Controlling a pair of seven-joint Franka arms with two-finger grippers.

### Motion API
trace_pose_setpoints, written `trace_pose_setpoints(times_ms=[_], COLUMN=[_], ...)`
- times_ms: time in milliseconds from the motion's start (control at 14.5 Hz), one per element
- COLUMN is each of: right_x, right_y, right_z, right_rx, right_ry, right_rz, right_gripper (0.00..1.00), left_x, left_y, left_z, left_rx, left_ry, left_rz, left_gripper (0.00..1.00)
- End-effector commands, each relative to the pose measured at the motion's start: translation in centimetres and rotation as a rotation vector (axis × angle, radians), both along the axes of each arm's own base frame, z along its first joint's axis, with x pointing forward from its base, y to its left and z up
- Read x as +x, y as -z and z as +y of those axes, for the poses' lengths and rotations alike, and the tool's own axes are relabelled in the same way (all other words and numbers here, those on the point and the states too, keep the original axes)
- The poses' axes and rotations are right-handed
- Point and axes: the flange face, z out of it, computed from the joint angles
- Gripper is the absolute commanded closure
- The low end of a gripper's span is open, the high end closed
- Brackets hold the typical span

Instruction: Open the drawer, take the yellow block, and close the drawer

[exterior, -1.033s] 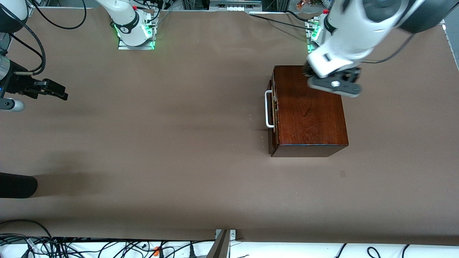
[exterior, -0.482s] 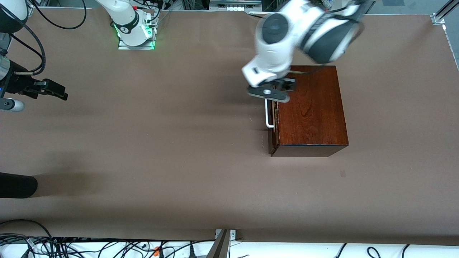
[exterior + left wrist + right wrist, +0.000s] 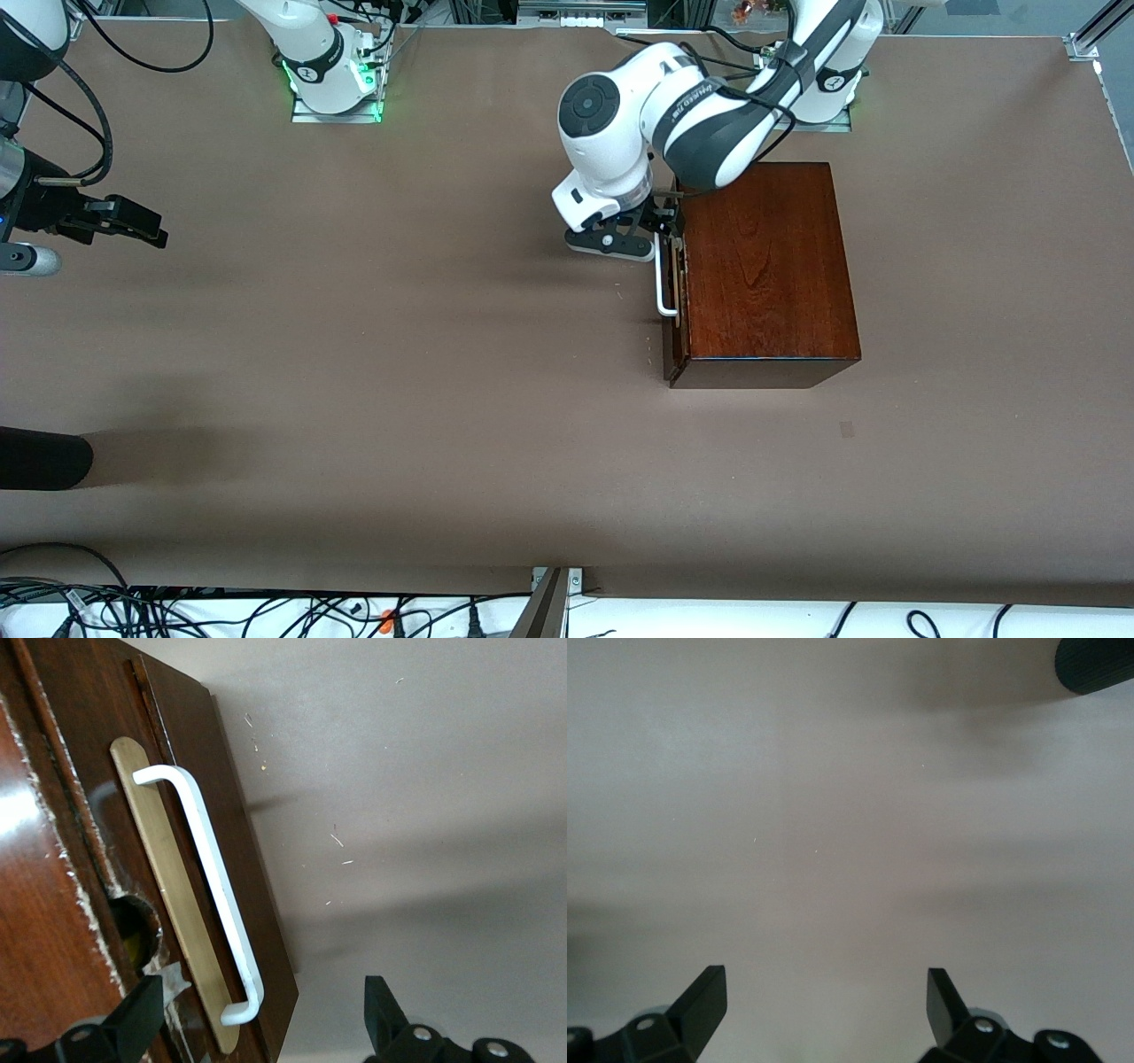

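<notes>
Left gripper (image 3: pixel 654 237) hovering wide open, empty, over drawer (image 3: pixel 671 292) handle (image 3: pixel 210 877); right gripper (image 3: pixel 133 223) waiting open, empty.

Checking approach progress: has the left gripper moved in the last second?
Yes. The left gripper has come off the top of the wooden box to the drawer's white handle, open.

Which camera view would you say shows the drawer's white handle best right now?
The left wrist view: the whole handle fills it, above the open left gripper. The front view shows it small, partly hidden by that gripper. The right wrist view shows none.
</notes>
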Motion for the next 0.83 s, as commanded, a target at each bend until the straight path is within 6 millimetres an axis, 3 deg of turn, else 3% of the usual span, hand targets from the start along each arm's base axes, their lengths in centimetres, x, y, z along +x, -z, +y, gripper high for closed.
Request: trace_pose_setpoints(times_ms=[0,207,757], right_x=[0.1,0.1,0.1], right_y=[-0.5,-0.5,-0.5], right_z=[-0.1,-0.1,-0.1], right_rx=[-0.004,-0.004,-0.004], right_ry=[-0.012,-0.012,-0.012], right_rz=[-0.002,-0.002,0.0], right_gripper=[0.0,0.0,0.0], left_x=[-0.5,-1.0,-1.2], left_y=[1.9,3.7,6.5], left_z=[-0.2,-1.0,-0.6], left_rx=[0.05,0.061,0.087], left_ry=[0.049,0.062,0.055], left_rz=[-0.033,-0.031,-0.031], left_gripper=[0.0,0.0,0.0])
